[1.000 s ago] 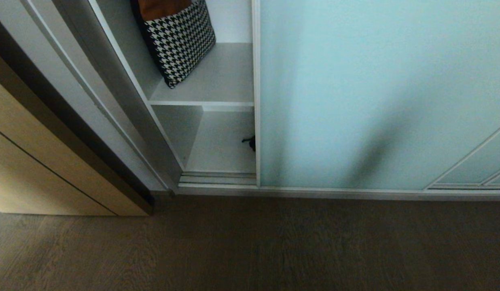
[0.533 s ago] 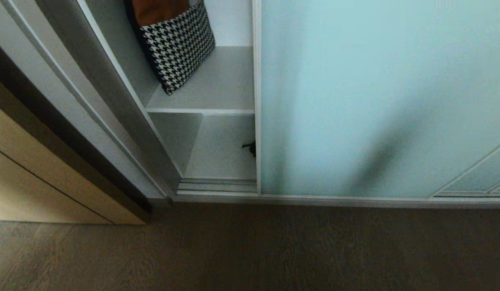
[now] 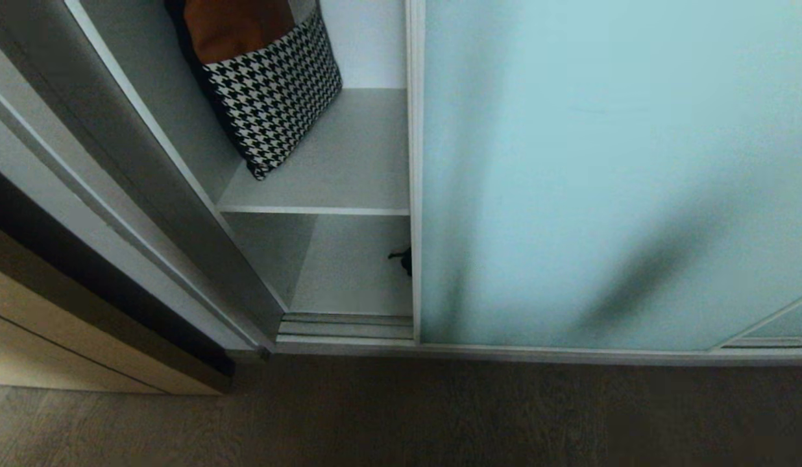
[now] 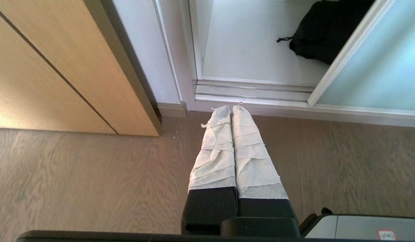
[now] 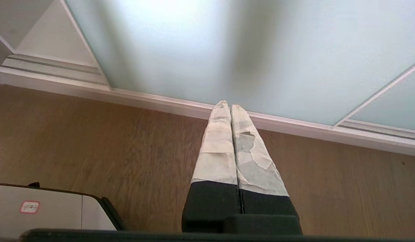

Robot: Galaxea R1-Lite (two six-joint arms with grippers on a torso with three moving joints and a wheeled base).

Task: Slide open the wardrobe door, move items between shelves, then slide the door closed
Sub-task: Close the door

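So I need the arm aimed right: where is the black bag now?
The black bag lies on the bottom shelf, mostly hidden behind the sliding wardrobe door's left edge; in the head view only its strap end shows.

Opening: a narrow gap is left between the wardrobe side wall (image 3: 180,162) at 9 o'clock and the sliding wardrobe door (image 3: 608,168) at 3 o'clock.
Upper shelf (image 3: 349,162): its 10 o'clock corner is taken by a houndstooth cushion (image 3: 271,97); the remainder is seen bare.
Lower shelf (image 3: 349,272): bare at 9 o'clock; a black bag (image 4: 325,30) is lodged at 3 o'clock, partly hidden behind the door edge.
Threshold: a raised door track (image 3: 346,326) is crossed at 6 o'clock.
Floor (image 3: 401,415): open boards are seen before the wardrobe.
Cabinet: a tan wood-grain panel (image 3: 70,350) stands at 8 o'clock.
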